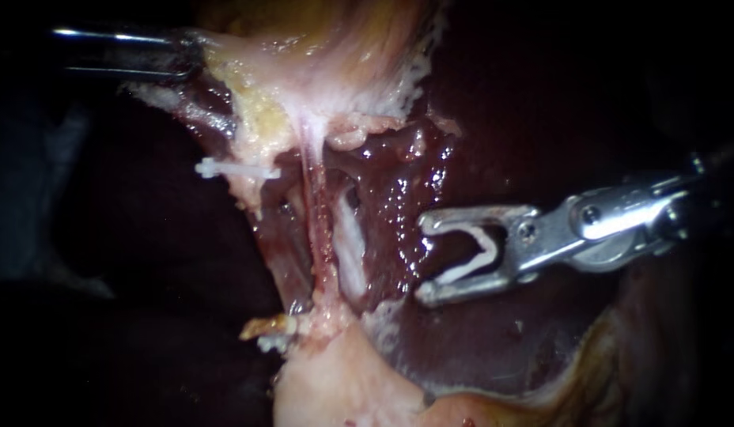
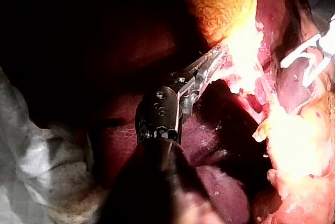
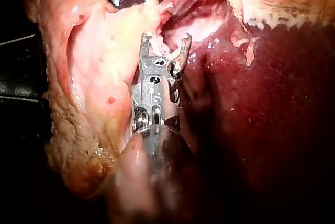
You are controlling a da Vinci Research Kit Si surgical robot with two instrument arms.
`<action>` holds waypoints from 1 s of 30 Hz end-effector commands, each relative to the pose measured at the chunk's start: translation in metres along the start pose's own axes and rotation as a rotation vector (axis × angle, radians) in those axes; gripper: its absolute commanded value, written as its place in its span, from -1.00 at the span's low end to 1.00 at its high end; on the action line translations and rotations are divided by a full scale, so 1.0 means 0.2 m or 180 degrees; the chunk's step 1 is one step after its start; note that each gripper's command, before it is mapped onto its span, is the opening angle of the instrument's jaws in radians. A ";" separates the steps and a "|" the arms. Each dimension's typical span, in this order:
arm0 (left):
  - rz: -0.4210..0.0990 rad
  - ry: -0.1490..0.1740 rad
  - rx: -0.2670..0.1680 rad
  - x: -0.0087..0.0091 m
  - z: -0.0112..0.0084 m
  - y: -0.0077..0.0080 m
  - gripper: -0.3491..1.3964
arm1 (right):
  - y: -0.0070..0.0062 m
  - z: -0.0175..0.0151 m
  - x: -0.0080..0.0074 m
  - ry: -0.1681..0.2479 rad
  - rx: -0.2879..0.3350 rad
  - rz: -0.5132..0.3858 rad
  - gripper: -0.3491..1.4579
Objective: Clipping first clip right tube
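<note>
Liver [image 1: 493,111] surface is dark red and wet. Surroundings are black, with grey cloth [image 2: 31,171] lying beside the left instrument [image 2: 212,63]. That instrument is clamped on pale tissue [image 1: 248,87], with its tips lost in glare. The right instrument [image 1: 422,259] carries an open white clip [image 1: 491,247] seated against both spread jaws. It is near the right tube [image 1: 349,245] but clear of it. A second clip [image 1: 236,169] sits across tissue on the tubes' far side.

Two instruments [image 2: 217,56] [image 1: 424,259], three clips [image 1: 236,170] [image 1: 487,245], two tubes [image 1: 310,198] [image 1: 349,245], one cut

Clip [image 1: 484,251] sits in right instrument's [image 1: 427,258] jaws, right of tubes [image 1: 315,213]; gallbladder [image 1: 335,47] in left instrument's [image 1: 189,55] jaws, above.
</note>
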 end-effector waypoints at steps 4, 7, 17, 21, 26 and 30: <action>0.0000 0.0000 0.0002 0.000 0.000 0.000 -1.00 | -0.001 0.014 -0.004 0.0092 0.0042 0.0171 -0.09; 0.0001 0.0000 0.0002 0.000 0.000 0.000 -1.00 | 0.001 0.024 -0.005 0.0174 0.0039 0.0272 -0.09; 0.0002 0.0002 0.0005 -0.001 0.001 0.000 -1.00 | 0.011 0.047 -0.006 0.0441 0.0107 0.0567 -0.08; 0.0001 0.0002 0.0006 -0.001 0.001 0.000 -1.00 | 0.011 0.056 -0.008 0.0545 0.0208 0.0648 -0.07; 0.0002 0.0002 0.0006 -0.001 0.001 0.000 -1.00 | 0.009 0.061 -0.007 0.0689 0.0394 0.0737 -0.07; 0.0002 0.0003 0.0007 -0.001 0.001 0.000 -1.00 | 0.008 0.065 -0.004 0.0756 0.0482 0.0746 -0.08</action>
